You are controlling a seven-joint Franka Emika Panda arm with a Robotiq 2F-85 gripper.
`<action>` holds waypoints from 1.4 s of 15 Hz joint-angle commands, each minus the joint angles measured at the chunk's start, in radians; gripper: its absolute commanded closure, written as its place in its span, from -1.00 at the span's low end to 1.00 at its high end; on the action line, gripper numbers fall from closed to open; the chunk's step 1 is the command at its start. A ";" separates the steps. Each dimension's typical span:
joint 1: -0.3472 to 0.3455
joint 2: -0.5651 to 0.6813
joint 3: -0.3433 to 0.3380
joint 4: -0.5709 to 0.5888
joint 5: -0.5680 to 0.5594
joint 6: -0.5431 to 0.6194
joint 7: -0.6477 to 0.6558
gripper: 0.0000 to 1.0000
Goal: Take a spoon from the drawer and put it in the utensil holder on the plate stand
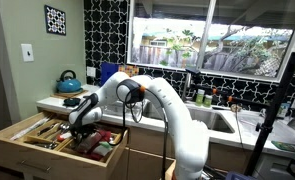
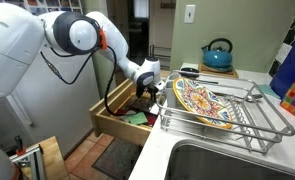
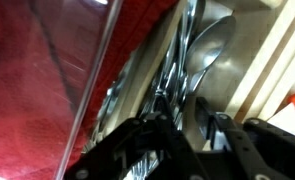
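In an exterior view the claw point(image 1: 83, 118) is down inside the open drawer point(image 1: 37, 137), its fingertips hidden among the compartments. In an exterior view the plate stand point(image 2: 237, 120) sits near the claw, higher up on the counter. In the wrist view, the fingers point(image 3: 152, 138) stand partly apart, with silvery spoons point(image 3: 209, 48) lying between and ahead of them. I cannot tell whether they already pinch one. Red fabric point(image 3: 37, 80) lies just beside the spoons.

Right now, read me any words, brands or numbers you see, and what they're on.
No text is readable. The framed wall picture shows only a pattern; the plate in the plate stand only painted decoration; the blue kettle no legible mark.
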 commanded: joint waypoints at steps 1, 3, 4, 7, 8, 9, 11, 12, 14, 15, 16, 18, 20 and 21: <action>0.005 0.046 -0.018 0.053 -0.011 -0.033 0.021 0.40; 0.012 0.047 -0.034 0.060 -0.020 -0.021 0.031 0.41; 0.014 0.049 -0.039 0.064 -0.023 -0.010 0.033 0.47; 0.020 0.062 -0.047 0.070 -0.033 -0.006 0.033 0.61; 0.021 0.068 -0.048 0.072 -0.035 -0.008 0.033 0.78; 0.023 0.073 -0.049 0.074 -0.037 -0.009 0.033 0.97; 0.022 0.072 -0.047 0.077 -0.037 -0.009 0.045 1.00; 0.019 0.070 -0.044 0.076 -0.035 -0.009 0.048 0.96; 0.014 0.057 -0.037 0.071 -0.030 -0.010 0.053 0.97; 0.011 0.049 -0.032 0.068 -0.027 -0.014 0.054 0.97; 0.004 0.037 -0.020 0.062 -0.018 -0.021 0.048 0.97; -0.024 0.015 0.015 0.056 0.011 -0.050 0.027 0.97; -0.031 -0.007 0.023 0.048 0.020 -0.076 0.028 0.98; -0.035 -0.019 0.025 0.043 0.021 -0.091 0.028 0.98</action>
